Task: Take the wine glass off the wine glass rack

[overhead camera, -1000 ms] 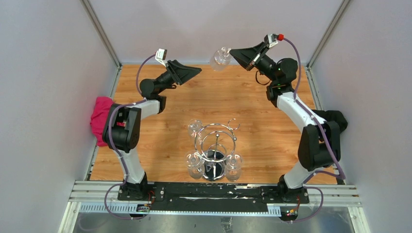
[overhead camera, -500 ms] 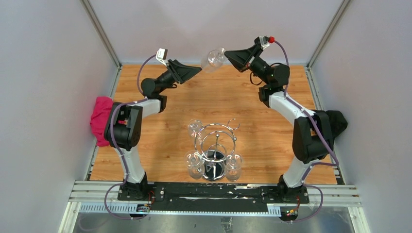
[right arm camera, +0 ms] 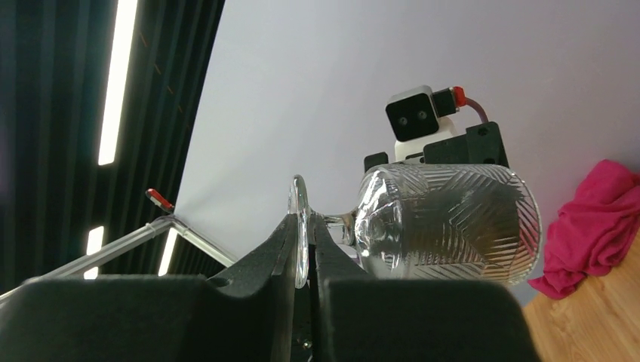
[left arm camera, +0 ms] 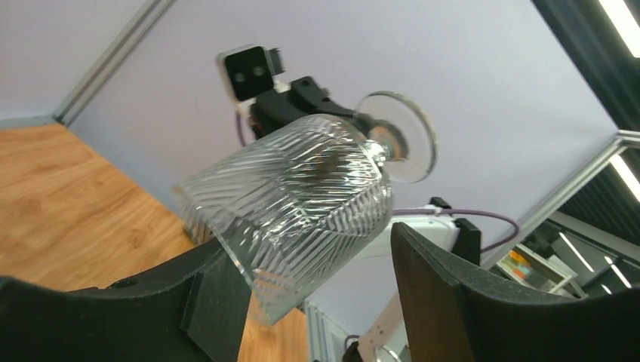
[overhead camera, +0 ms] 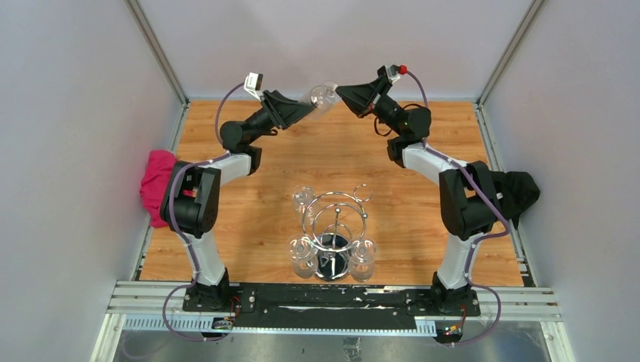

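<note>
the wine glass (overhead camera: 323,96) is off the wine glass rack (overhead camera: 330,253) and up in the air over the far end of the counter (overhead camera: 249,219), lying nearly on its side between the two arms. the right jaws are clamped on the thin round foot of the glass, which shows edge-on between them in the right wrist view, with the ribbed bowl (right arm camera: 453,219) pointing away toward the left arm. the left jaws stand apart on either side of the bowl (left arm camera: 302,196), one close against the ribbed wall, the other with a clear gap. the rack stands near the front edge with three more glasses (overhead camera: 302,253) hanging on it. a pink cloth (overhead camera: 156,185) lies at the left edge.
</note>
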### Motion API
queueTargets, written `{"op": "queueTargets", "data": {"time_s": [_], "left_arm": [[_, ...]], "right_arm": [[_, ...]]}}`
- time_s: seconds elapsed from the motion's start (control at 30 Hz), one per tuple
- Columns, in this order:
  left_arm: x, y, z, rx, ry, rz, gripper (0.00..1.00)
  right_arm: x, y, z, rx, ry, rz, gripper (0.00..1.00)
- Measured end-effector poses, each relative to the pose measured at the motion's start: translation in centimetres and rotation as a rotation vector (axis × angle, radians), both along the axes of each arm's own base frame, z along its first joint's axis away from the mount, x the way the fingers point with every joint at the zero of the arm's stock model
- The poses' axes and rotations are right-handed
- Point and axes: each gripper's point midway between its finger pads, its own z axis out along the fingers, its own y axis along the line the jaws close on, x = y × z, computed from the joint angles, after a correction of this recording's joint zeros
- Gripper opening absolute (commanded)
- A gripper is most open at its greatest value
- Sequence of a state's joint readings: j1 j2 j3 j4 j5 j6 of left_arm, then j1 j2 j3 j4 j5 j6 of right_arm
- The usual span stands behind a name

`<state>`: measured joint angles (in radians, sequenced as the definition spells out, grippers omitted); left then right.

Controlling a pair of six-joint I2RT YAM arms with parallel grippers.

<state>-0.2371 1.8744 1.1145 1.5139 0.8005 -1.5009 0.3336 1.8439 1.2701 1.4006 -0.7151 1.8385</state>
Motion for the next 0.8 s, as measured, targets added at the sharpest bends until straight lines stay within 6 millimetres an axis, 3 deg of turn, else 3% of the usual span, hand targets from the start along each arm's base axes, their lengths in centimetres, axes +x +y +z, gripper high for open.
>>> {"op": "queueTargets", "data": {"time_s": [0.2, 0.33, 0.43, 0.67, 0.73, 0.8], "left_arm": [[-3.2, 0.2, 2.8, -0.014, -0.053, -0.012, 0.57], [-5.4, 0.8, 4.8, -0.027, -0.103, -0.007, 0.4], [-6.2, 1.0, 5.5, -0.031, -0.12, -0.006, 0.33], [-6.8, 1.2, 6.1, -0.039, -0.136, -0.012, 0.28], [-6.9, 1.3, 6.3, -0.04, -0.137, -0.012, 0.21], [-7.1, 1.5, 6.5, -0.043, -0.141, -0.01, 0.02]], "right_arm": [[-0.7, 0.5, 1.1, 0.057, -0.033, 0.032, 0.0], [-1.9, 0.6, 2.2, 0.092, -0.065, 0.061, 0.0], [-2.4, 0.8, 2.5, 0.107, -0.067, 0.081, 0.0], [-2.8, 1.4, 2.5, 0.121, -0.041, 0.11, 0.0], [-2.8, 1.6, 2.5, 0.129, -0.03, 0.114, 0.0], [-2.8, 1.8, 2.4, 0.137, -0.022, 0.115, 0.0]]}}
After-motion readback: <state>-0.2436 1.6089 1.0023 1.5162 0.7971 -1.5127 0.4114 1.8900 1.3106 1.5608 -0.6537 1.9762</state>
